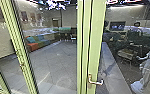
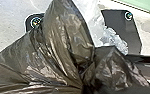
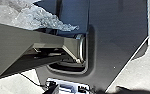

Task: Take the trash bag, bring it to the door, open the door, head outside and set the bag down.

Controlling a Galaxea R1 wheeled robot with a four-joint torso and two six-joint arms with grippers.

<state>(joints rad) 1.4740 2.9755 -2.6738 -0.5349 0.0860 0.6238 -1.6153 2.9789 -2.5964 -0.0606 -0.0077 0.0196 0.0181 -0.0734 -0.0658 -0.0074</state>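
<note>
close in front of the left wrist, a glossy, dark brown-black plastic trash bag (image 2: 66,42) bunches into tight pleats and swells out again on either side of them. my guess is that the left claw has it by this gathered part, since loose film is easiest to carry where it is bunched and the weight can hang freely; whether that claw is open or closed, i cannot tell. the state of the right claw i cannot tell either. crumpled clear plastic (image 2: 92,21) lies beyond the dark bag, over or near the robot's wide dark plate (image 2: 123,30); whether it belongs to the same bag is unclear.

the bag's creases run from the gather out into its loose lobes, the largest pointing away from the wrist, across the plate. its long axis seems to follow those creases; if it hangs from the gather, that axis should be near upright, though the pictures do not settle this.

ahead of the robot stands a tall, pale green door frame (image 1: 97,37) with glass to either side, and on it a bent metal handle (image 1: 96,82), placed low in the head view, presumably where an arm could reach it. carrying the bag on the left would leave the right arm for that handle.
</note>
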